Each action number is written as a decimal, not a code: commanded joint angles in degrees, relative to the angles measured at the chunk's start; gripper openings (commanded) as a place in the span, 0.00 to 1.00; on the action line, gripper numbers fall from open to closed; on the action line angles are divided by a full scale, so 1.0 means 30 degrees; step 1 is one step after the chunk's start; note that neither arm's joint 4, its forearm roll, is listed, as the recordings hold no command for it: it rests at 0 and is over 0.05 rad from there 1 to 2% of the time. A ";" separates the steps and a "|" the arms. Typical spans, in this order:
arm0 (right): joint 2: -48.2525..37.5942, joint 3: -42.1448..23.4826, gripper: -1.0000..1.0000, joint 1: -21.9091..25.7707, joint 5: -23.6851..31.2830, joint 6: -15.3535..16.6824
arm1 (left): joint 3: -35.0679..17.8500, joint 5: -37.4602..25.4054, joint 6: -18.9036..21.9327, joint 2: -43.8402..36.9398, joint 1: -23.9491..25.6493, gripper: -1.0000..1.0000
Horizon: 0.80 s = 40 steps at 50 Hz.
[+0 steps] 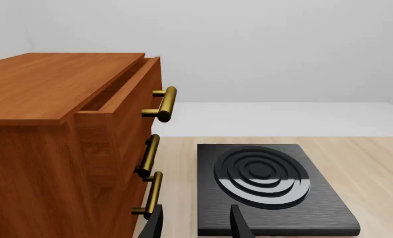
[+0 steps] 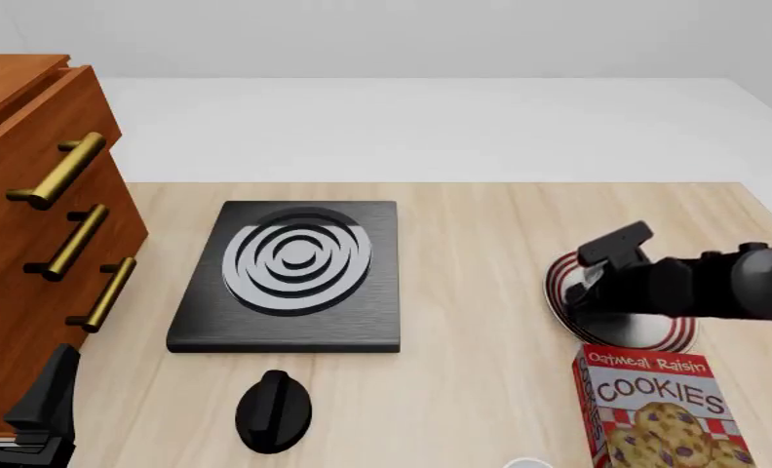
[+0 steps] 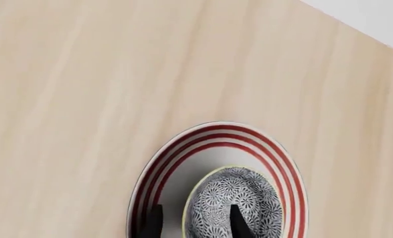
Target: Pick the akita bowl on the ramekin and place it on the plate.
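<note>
A wooden dresser (image 2: pixel 35 224) with brass handles stands at the worktop's left edge, beside a black burner slab (image 2: pixel 295 278) and a black knob (image 2: pixel 274 411). The left gripper (image 1: pixel 195 223) idles spread and empty near the dresser. At the right edge, the right gripper (image 3: pixel 193 220) straddles the akita bowl's (image 3: pixel 233 206) rim over the red-ringed plate (image 3: pixel 183 163); whether it is pinching cannot be told. A box (image 2: pixel 659 409) reads "Oatmeal Raisin COOKIES".

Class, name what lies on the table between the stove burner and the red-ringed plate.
Nothing: in the front view, only bare wooden table separates the stove burner from the plate.
</note>
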State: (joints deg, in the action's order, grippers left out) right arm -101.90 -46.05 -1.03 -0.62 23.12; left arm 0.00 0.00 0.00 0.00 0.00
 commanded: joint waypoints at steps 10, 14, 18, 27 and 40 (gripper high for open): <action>0.1590 -0.0090 1.00 0.0320 0.0683 0.0101 | 0.0000 0.0000 0.0000 0.0000 0.0000 1.00; 0.1724 -0.0101 1.00 0.0191 0.0710 0.0380 | 0.0000 0.0000 0.0000 0.0000 0.0000 1.00; 0.2304 -0.0022 1.00 0.0254 0.0985 0.0490 | 0.0000 0.0000 0.0000 0.0000 0.0000 1.00; 0.3482 0.0620 1.00 0.0612 0.1378 0.0295 | 0.0000 0.0000 0.0000 0.0000 0.0000 1.00; 0.5781 0.2265 1.00 0.1397 -0.0016 -0.1532 | 0.0000 0.0000 0.0000 0.0000 0.0000 1.00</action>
State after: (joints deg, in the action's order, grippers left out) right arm -90.07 -42.53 1.06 1.39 22.82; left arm 0.00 0.00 0.00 0.00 0.00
